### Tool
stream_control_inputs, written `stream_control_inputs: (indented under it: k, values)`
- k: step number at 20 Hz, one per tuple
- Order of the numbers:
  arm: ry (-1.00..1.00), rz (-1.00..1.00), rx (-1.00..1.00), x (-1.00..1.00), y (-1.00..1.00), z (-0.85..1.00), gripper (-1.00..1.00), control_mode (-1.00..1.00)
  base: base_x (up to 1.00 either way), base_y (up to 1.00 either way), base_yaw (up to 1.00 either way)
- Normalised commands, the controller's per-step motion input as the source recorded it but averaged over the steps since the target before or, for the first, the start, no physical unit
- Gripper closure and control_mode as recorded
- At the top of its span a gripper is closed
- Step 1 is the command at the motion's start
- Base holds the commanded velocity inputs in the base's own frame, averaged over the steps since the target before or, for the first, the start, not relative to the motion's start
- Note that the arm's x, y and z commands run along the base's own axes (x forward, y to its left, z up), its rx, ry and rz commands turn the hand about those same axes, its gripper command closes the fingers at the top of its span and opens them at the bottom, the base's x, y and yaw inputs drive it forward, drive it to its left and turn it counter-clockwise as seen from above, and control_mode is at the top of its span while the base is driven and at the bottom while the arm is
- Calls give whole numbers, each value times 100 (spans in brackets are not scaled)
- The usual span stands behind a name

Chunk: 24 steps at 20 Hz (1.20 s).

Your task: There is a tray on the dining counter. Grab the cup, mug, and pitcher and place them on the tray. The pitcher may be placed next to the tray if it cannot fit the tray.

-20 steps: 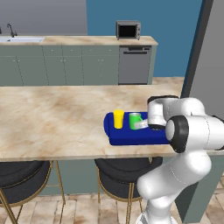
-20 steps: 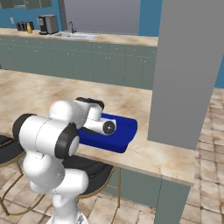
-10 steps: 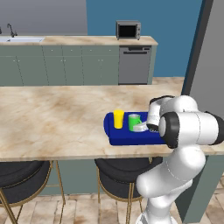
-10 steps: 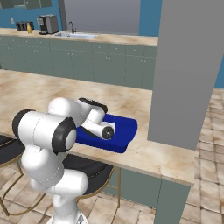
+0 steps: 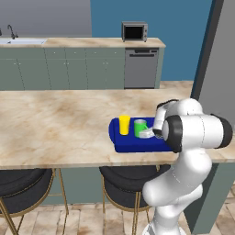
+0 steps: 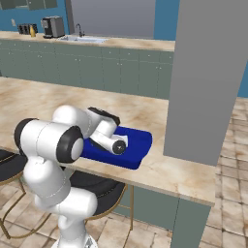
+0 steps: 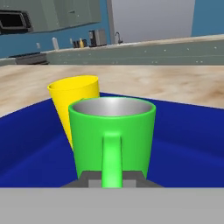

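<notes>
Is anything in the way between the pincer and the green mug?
No, nothing is between them. The pincer is right at the green mug, closed on its handle. The mug already stands on the blue tray, and the yellow cup is behind it, on the far side from the pincer.

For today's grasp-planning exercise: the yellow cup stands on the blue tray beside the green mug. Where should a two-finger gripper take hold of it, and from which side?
Grip the yellow cup across its plain upper wall, coming from above or from the side away from the green mug. It stands upright, has no handle, and the mug crowds one side on the tray.
</notes>
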Motion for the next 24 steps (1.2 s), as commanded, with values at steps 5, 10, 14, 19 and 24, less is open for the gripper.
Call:
stream_control_inputs:
  k: [5, 10, 14, 19, 24]
  values:
    - [0, 0, 0, 13, 0, -3, 100, -100, 0, 0, 0]
    - [0, 0, 0, 3, 1, -2, 100, -100, 0, 0, 0]
    - [0, 0, 0, 0, 0, 0, 100, -100, 0, 0, 0]
    - [0, 0, 0, 0, 0, 0, -100, -100, 0, 0, 0]
    - [0, 0, 0, 0, 0, 0, -100, -100, 0, 0, 0]
